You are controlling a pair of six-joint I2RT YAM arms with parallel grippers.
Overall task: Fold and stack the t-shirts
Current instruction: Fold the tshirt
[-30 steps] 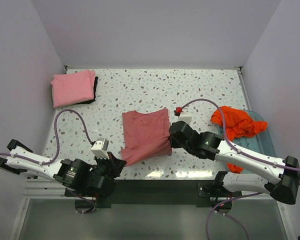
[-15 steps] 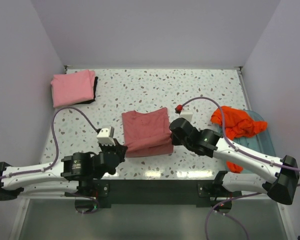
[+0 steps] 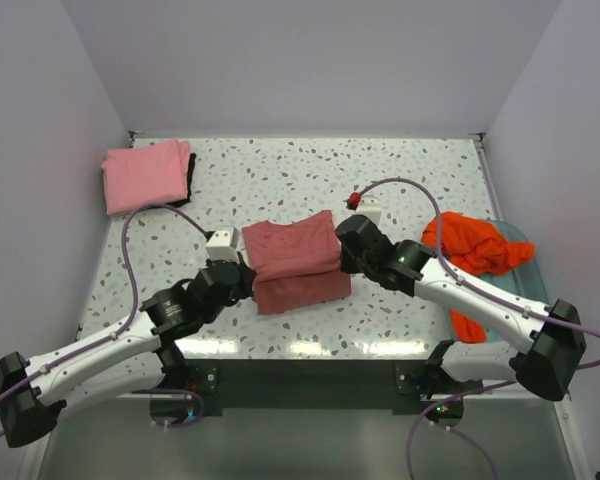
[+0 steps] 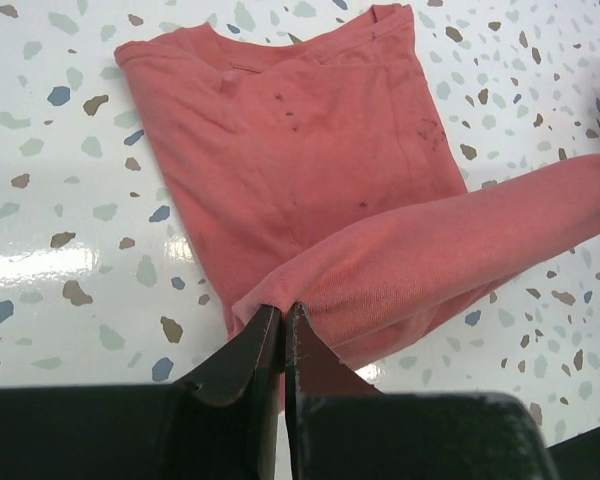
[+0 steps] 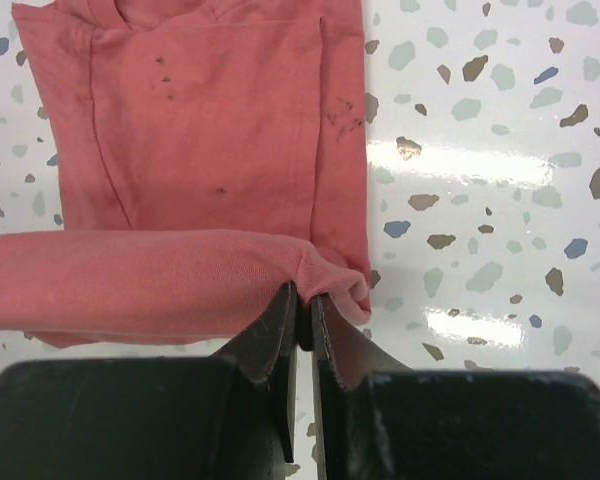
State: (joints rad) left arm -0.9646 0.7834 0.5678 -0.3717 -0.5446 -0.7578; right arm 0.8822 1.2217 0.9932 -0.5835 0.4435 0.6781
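At mid-table, left arm [image 3: 90,350] and right arm [image 3: 480,300] angle inward, jaws pinching the rose-red t-shirt [image 3: 295,265], seemingly lifted.

Speckled white table [image 3: 280,170] between pale lilac walls [image 3: 310,60]; see-through blue tray [image 3: 530,287] at its right edge, toward the near corner

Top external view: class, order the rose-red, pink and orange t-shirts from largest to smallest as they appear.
1. rose-red t-shirt
2. orange t-shirt and pink t-shirt: look alike; the right arm hides part of the orange one, so unranked.
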